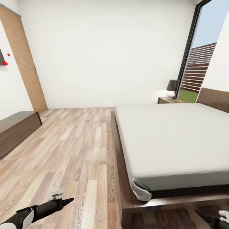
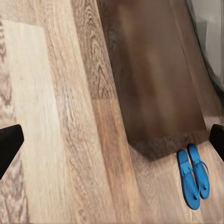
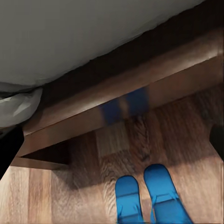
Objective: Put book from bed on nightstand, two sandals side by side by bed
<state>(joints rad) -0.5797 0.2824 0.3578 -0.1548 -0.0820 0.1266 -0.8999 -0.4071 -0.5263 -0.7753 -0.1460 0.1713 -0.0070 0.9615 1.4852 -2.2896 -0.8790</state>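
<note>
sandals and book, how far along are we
The sandals look done: they lie side by side on the floor by the bed frame. Nothing is in hand: the left gripper carries nothing, and the right gripper is barely in view. No book shows on the part of the mattress in view; the nightstand top is hard to judge.

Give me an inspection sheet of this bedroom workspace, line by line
Surface: brown wood-plank floor.
Job's things: two bright blue flat sandals side by side on the floor by the dark brown bed frame; plain pale grey mattress bare where in view, book nothing seen; dark-brown nightstand bears a black-shaded lamp.
Clutter: nothing seen.
Grippers: left gripper and right gripper low, empty.
Cables: nothing seen.
Surroundings: white walls, black-framed window, low brown cabinet.
</note>
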